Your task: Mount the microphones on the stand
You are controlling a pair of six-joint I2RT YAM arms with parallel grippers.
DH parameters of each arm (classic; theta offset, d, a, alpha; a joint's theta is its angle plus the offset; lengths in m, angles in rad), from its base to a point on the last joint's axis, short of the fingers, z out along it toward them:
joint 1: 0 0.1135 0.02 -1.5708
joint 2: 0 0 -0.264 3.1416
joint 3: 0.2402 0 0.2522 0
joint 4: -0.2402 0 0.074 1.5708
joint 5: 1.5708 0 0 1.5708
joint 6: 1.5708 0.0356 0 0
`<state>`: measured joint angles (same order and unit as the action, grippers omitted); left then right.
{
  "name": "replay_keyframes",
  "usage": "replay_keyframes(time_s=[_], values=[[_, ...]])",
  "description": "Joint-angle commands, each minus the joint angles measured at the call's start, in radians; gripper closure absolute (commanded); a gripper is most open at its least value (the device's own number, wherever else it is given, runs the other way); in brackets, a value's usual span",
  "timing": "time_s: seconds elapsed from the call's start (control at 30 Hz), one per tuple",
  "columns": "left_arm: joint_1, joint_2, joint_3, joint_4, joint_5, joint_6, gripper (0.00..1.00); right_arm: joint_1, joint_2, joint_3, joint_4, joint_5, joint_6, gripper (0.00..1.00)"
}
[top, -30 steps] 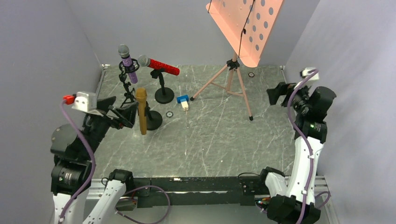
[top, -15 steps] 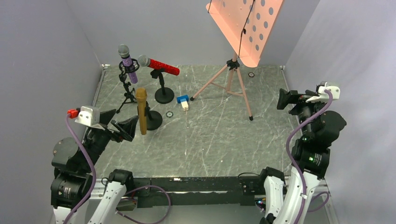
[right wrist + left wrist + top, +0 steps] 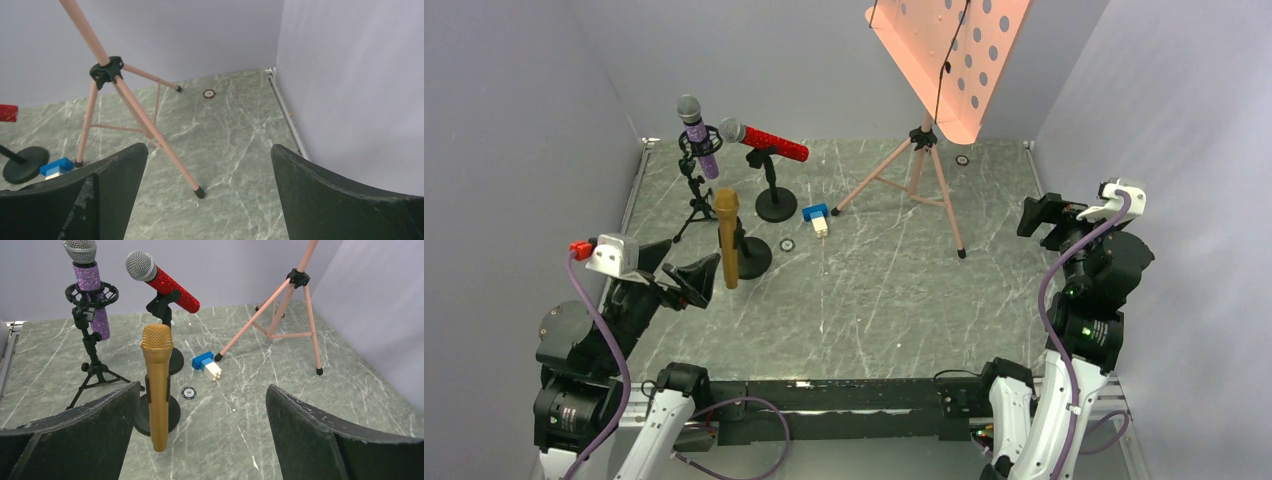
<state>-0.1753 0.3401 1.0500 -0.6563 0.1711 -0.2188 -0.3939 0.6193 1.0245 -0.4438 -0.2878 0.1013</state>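
Left tool (image 3: 686, 268) and right tool (image 3: 1036, 212) spread wide, empty.
Gold microphone (image 3: 727, 240) stands just beside left tool; purple microphone (image 3: 700, 138) and red microphone (image 3: 771, 143) sit behind it.

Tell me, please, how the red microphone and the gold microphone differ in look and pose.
The red microphone has a silver mesh head; the gold microphone is gold all over. The red microphone lies slanted, head highest; the gold microphone stands upright. Only the red one is glittery; both are mounted on black stands.
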Motion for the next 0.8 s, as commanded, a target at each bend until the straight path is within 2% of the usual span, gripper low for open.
replay_keyframes(time_s=[0.0,0.23,0.77], values=[[0.005,0.001,-0.028,0.035,-0.008,0.021,0.01,-0.001,-0.005,0.009,0.0,0.104,0.026,0.0],[0.005,-0.015,-0.091,0.103,-0.022,0.028,0.01,-0.002,-0.015,-0.003,-0.007,0.159,0.024,0.0],[0.005,-0.077,-0.169,0.12,-0.042,0.025,0.01,-0.002,0.013,-0.032,0.008,0.051,0.046,0.0]])
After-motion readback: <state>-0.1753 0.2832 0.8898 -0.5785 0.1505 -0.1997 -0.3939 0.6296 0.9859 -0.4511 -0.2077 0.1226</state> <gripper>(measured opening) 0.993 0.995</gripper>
